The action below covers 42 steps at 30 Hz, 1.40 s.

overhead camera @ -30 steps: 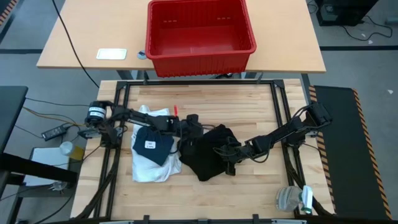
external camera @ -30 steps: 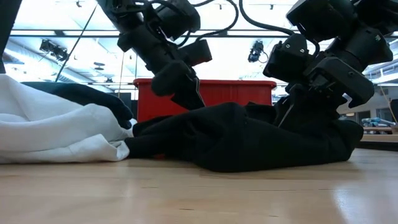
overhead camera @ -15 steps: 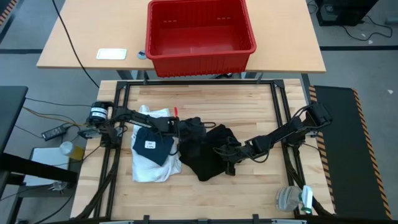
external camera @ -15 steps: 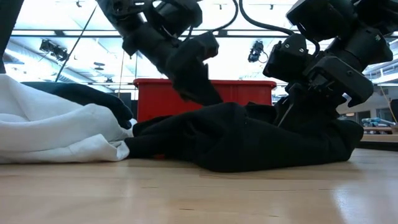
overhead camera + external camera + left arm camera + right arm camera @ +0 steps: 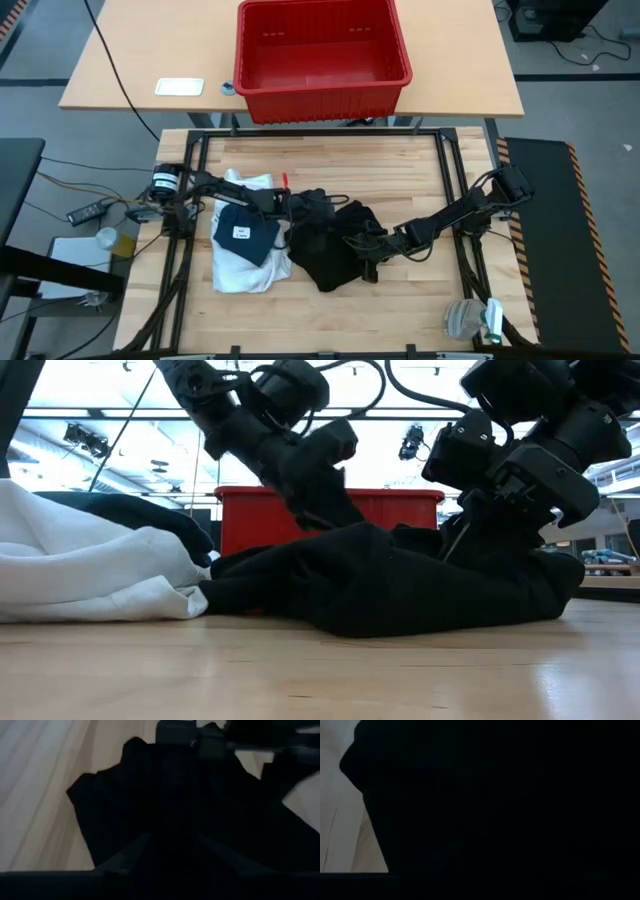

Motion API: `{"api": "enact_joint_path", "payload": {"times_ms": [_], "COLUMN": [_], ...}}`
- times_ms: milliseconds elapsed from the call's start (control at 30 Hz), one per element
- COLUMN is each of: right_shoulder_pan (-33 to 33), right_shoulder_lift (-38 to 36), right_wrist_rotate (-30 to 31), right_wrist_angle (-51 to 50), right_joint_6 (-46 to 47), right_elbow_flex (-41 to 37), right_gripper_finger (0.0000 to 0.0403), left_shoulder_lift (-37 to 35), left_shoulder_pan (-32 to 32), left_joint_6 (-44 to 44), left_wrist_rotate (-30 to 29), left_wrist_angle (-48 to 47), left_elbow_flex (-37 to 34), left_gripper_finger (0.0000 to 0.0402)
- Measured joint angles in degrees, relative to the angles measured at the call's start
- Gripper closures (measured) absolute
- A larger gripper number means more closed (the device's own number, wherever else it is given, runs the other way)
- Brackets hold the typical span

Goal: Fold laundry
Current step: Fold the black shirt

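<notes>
A crumpled black garment (image 5: 330, 255) (image 5: 400, 585) lies heaped at the table's middle. To its left a white shirt (image 5: 240, 272) (image 5: 80, 575) lies flat, with a folded dark blue piece (image 5: 245, 232) resting on top of it. My left gripper (image 5: 305, 207) (image 5: 325, 490) slants down over the black garment's far left part; in the left wrist view it (image 5: 172, 837) is open, with black cloth (image 5: 125, 795) filling the gap. My right gripper (image 5: 362, 245) (image 5: 470, 530) is sunk into the garment's right side, and black cloth blocks its wrist view. My left gripper comes at the black garment's upper fold (image 5: 345, 528) slanting down from the table's left, its fingers (image 5: 135, 852) spread on either side of the cloth. Whether they touch the cloth I cannot tell.
A red plastic crate (image 5: 320, 50) (image 5: 400, 505) stands on the far table beyond the work table. A black frame rail (image 5: 320, 131) runs round the wooden top. Bare wood shows along the near edge (image 5: 330, 320) and at the far right.
My left gripper has rolled and tipped further down onto the black garment's top, shifting slightly toward the table's right. In the low view its head looks wider than a second ago. The garments and my right arm have kept still.
</notes>
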Motion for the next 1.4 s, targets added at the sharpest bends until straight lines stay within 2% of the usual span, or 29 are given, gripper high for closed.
{"api": "enact_joint_path", "payload": {"times_ms": [233,433,667,800,1000,1200,1300,1400], "right_shoulder_pan": [0.0,0.0,0.0,0.0,0.0,0.0,0.0,0.0], "right_shoulder_lift": [0.0,0.0,0.0,0.0,0.0,0.0,0.0,0.0], "right_wrist_rotate": [0.0,-0.2,-0.2,-0.2,-0.2,0.1,0.2,0.2], "right_wrist_angle": [0.2,-0.2,-0.5,-0.6,-0.6,-0.4,-0.4,-0.3], "right_joint_6": [0.4,0.5,0.8,0.8,0.9,0.9,1.1,1.1], "right_elbow_flex": [0.1,0.1,0.1,0.1,0.1,0.1,0.1,0.1], "right_gripper_finger": [0.019,0.019,0.019,0.019,0.019,0.019,0.019,0.019], "left_shoulder_lift": [2.1,1.9,-0.2,-2.9,-2.3,-1.9,-1.9,-1.9], "left_shoulder_pan": [0.7,2.1,3.6,5.2,7.4,7.6,7.2,5.5], "left_joint_6": [0.1,4.4,8.4,11.8,15.9,20.2,18.7,18.6], "left_wrist_rotate": [-0.4,-0.8,-0.6,-0.7,-1.5,-11.6,-9.9,-7.8], "left_wrist_angle": [0.0,1.2,3.8,2.8,0.0,1.1,0.9,1.0], "left_elbow_flex": [0.0,0.0,0.1,0.2,0.2,0.1,0.3,0.7], "left_gripper_finger": [0.0283,0.0389,0.0399,0.04,0.04,0.0401,0.0399,0.0377]}}
